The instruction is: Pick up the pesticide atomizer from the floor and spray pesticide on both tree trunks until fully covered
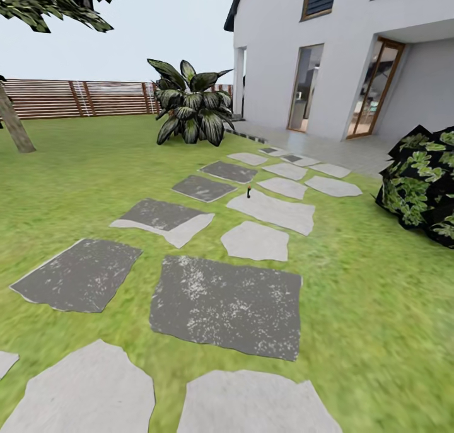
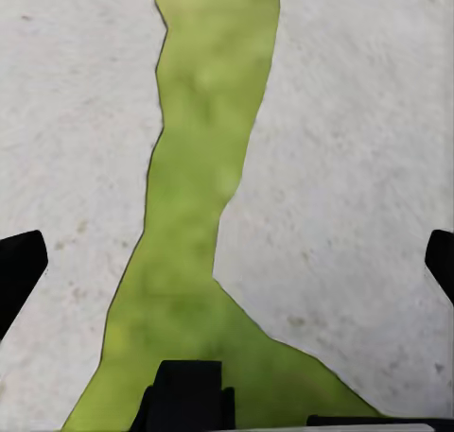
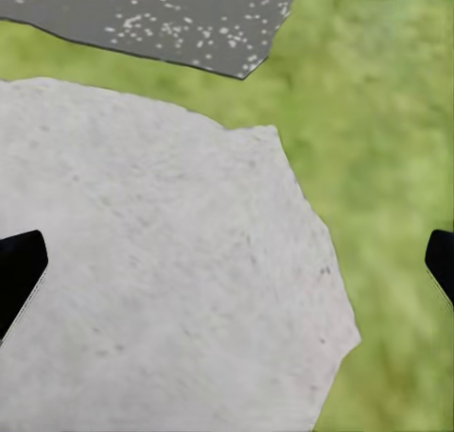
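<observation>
Both arms point down at the ground — the left gripper (image 2: 227, 262) spread wide over a grass strip between pale stones, the right gripper (image 3: 227, 262) likewise released over a rough pale slab. The pesticide atomizer (image 1: 249, 192) — tiny, dark — stands on the pale stepping stone (image 1: 277, 211) well ahead, before the white house (image 1: 340, 54).

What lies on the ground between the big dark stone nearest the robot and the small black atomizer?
In the head view, a pale stepping stone and grass lie between the dark stone and the atomizer.

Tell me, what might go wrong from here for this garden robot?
The pesticide atomizer is a tiny dark thing far ahead on a pale stepping stone, so a gripper could easily knock it over. Only one tree trunk shows, far left, and it leans, so covering it evenly may be hard.
</observation>
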You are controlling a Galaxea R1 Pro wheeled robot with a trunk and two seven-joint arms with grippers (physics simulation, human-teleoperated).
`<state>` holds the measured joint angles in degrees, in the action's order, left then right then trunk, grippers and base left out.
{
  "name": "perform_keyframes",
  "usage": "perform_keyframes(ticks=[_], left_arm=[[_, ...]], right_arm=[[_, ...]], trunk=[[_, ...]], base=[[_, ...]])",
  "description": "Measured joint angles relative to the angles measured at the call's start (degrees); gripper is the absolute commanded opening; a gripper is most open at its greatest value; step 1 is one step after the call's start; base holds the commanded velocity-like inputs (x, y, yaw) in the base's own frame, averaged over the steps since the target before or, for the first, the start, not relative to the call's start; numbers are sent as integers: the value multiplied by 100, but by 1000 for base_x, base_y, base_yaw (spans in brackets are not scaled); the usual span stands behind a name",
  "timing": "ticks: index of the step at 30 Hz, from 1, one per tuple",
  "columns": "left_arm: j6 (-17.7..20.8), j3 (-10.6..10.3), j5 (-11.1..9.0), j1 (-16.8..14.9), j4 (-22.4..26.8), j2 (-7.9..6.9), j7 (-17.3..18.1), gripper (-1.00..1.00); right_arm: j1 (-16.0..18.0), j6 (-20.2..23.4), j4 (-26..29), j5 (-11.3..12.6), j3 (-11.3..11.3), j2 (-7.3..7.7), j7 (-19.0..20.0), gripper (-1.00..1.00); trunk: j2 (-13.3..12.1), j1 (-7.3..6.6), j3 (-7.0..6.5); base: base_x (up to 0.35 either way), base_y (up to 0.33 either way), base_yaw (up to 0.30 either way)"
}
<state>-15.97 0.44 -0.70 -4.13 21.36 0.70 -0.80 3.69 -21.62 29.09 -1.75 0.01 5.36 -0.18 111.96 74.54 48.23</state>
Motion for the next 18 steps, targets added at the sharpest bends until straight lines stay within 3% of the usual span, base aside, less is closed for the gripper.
perform_keyframes(ticks=[8, 18], left_arm=[[-1, -1, 0, 0, 0, 0, 1, 100], [6, -5, 0, 0, 0, 0, 1, 100]], right_arm=[[0, 1, 0, -1, -1, 0, 0, 100], [0, 1, 0, -1, 7, 2, 0, 100]], trunk=[[0, 0, 0], [0, 0, 0]], base=[[340, -6, 0], [332, -92, 0]])
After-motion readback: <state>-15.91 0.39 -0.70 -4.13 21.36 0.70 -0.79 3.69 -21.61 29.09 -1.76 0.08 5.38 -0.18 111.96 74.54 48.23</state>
